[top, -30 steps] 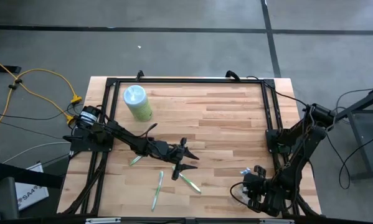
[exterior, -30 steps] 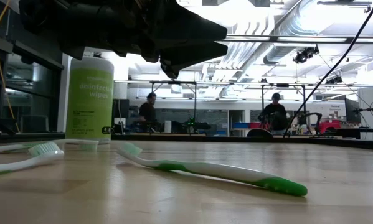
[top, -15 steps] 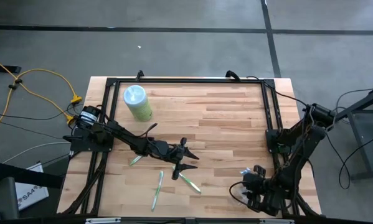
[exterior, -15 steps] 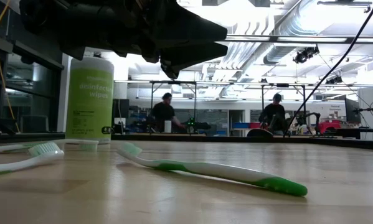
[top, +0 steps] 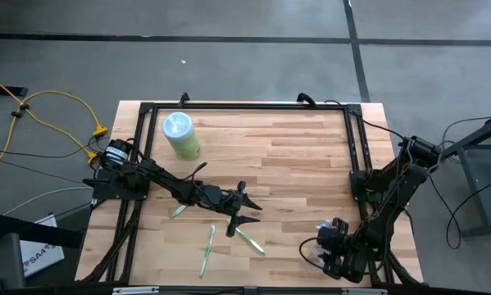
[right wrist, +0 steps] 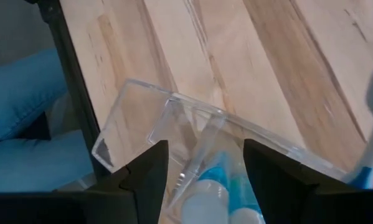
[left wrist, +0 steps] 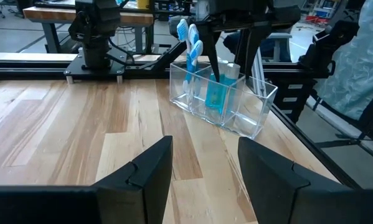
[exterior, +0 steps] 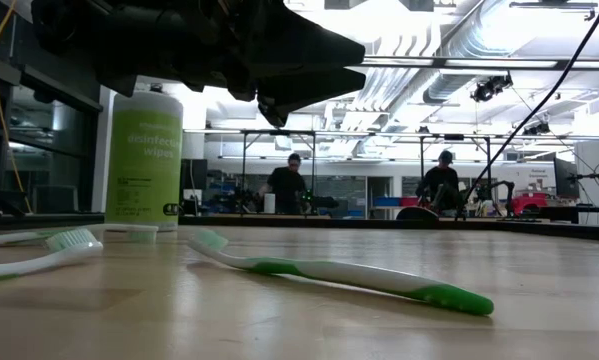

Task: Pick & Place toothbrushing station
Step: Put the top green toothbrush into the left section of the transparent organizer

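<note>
clear plastic holder [left wrist: 226,102] stands upright on the wooden surface [top: 294,156] near its front right corner, with blue toothbrushes [left wrist: 191,46] and a small blue tube [left wrist: 216,96] standing in its compartments. right end effector [top: 334,246] sits directly over this holder; in the right wrist view its two dark fingers [right wrist: 142,180] stand apart with the holder's inner wall and the tube [right wrist: 220,183] showing between them, nothing clamped. whether the fingers touch the holder cannot be told. left end effector [top: 243,209] hovers above the middle front of the surface, fingers [left wrist: 146,171] spread and empty, facing toward the holder, which is well apart from it. three green and white toothbrushes lie flat on the surface near the left end effector: one [top: 250,239] just beside its tips, angled; one [top: 206,251] nearer the front edge; one [top: 178,211] partly under the left arm. low view shows the nearest green toothbrush [exterior: 339,272] lying on its side. pale-green wipes canister [top: 181,136] stands upright toward the back left.
</note>
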Controlling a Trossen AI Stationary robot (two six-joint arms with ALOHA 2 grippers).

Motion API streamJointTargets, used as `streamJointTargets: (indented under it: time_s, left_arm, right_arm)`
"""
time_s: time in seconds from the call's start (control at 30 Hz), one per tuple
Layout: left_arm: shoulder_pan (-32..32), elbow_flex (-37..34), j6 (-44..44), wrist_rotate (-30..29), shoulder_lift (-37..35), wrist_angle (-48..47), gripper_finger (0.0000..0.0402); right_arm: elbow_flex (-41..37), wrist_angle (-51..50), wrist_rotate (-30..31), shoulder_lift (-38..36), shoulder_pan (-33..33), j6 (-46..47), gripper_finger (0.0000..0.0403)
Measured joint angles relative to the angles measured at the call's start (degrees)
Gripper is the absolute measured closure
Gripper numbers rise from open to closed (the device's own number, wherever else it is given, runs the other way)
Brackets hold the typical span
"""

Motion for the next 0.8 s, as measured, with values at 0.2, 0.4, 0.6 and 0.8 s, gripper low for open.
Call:
streamJointTargets:
  time_s: [0.2, 0.4, 0.6, 0.8]
  left_arm:
    - [0.0, 0.0, 0.0, 0.0, 0.0, 0.0, 0.0224]
    - [0.0, 0.0, 0.0, 0.0, 0.0, 0.0, 0.0224]
    - [0.0, 0.0, 0.0, 0.0, 0.0, 0.0, 0.0224]
    - [0.0, 0.0, 0.0, 0.1, 0.0, 0.0, 0.0224]
  right_arm:
    - [0.0, 1.0, -0.2, -0.1, 0.0, 0.0, 0.0204]
    - [0.0, 1.3, -0.1, -1.7, -0.4, 0.0, 0.0204]
    - [0.0, 4.1, 0.0, -3.4, -0.8, -1.5, 0.0204]
    - [0.0, 7.9, -0.2, -4.8, -0.7, -2.9, 0.0204]
